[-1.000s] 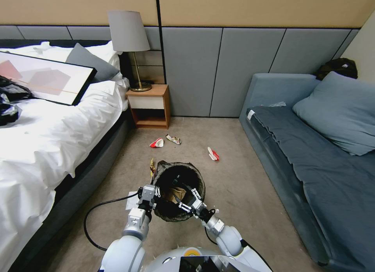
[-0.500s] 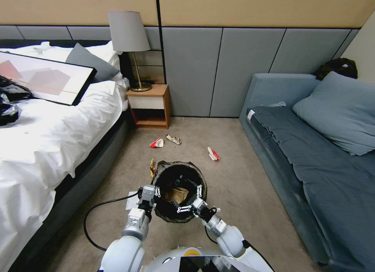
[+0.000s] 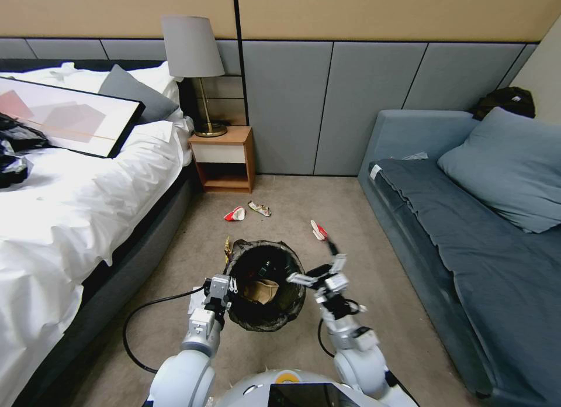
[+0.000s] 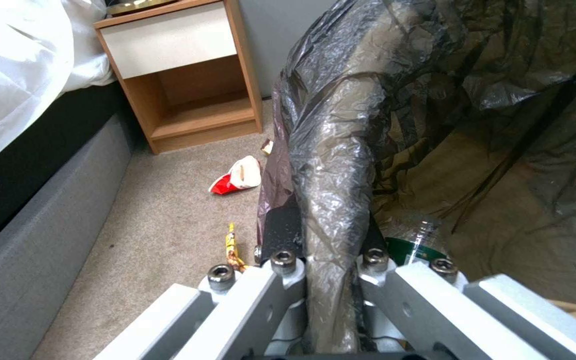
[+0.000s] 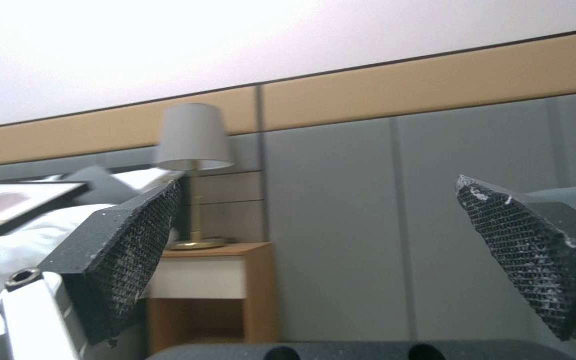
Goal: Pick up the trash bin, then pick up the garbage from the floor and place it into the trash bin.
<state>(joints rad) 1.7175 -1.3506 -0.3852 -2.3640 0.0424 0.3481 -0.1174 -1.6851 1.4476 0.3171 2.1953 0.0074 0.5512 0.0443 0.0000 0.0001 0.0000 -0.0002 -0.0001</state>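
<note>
The trash bin [image 3: 290, 304], lined with a crinkled dark bag, stands low in front of me with brown cardboard inside. My left gripper [image 3: 227, 290] is shut on its near-left rim; the left wrist view shows the left gripper [image 4: 327, 252] clamping the bag-covered rim [image 4: 341, 165]. My right gripper [image 3: 313, 265] hangs open and empty just right of the bin, pointing up; its pads [image 5: 131, 260] stand wide apart. Garbage on the carpet: a red-and-white wrapper [image 3: 235, 214], a crumpled wrapper [image 3: 259, 208], another red-and-white piece [image 3: 319, 230], a yellow packet [image 3: 227, 250] and white paper [image 3: 194, 302].
A bed [image 3: 70, 208] runs along the left and a blue sofa [image 3: 467, 243] along the right. A wooden nightstand [image 3: 223, 159] with a lamp [image 3: 193, 56] stands at the back wall. A black cable [image 3: 137, 325] loops on the carpet beside my left arm.
My right gripper has come up out of the bin's mouth and swung to the bin's right side, turning upward, still open. The left gripper keeps its hold on the rim.
</note>
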